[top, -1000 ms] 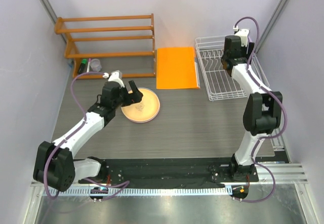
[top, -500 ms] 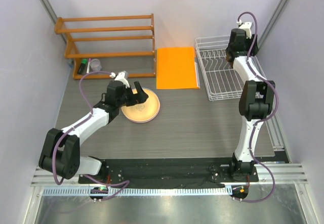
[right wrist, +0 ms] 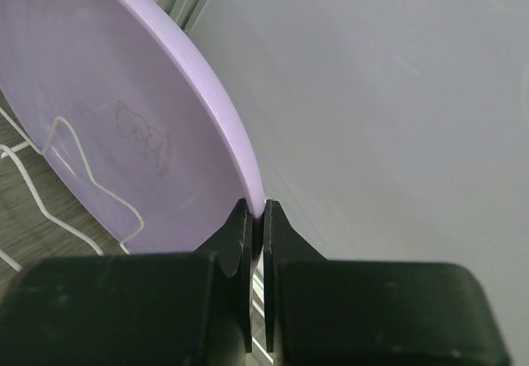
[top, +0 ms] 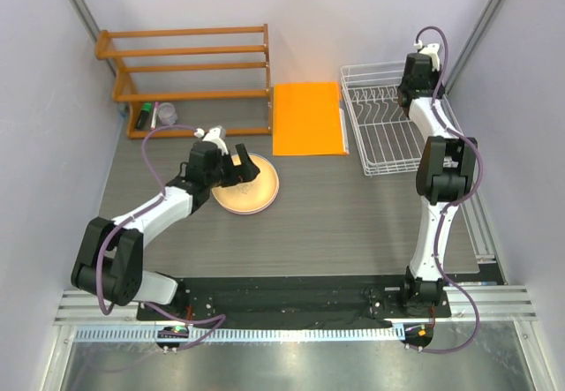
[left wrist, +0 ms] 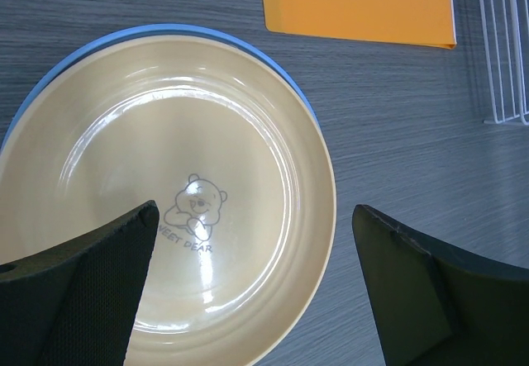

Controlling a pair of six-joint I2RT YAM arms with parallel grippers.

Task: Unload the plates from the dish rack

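From above, your left gripper (top: 240, 169) hovers over the pale orange-yellow plate (top: 247, 190), left of centre; your right gripper (top: 415, 86) is at the far end of the dish rack (top: 386, 160).

Left wrist: jaws spread wide above that plate, which lies on the light blue plate (left wrist: 178, 30).

Right wrist: jaws pinch the rim of the upright lavender plate (right wrist: 99, 93).

The stacked plates (top: 245, 186) lie on the table (top: 353, 223), front-left of the mat (top: 307, 118). The dish rack (top: 385, 144) stands right of it.
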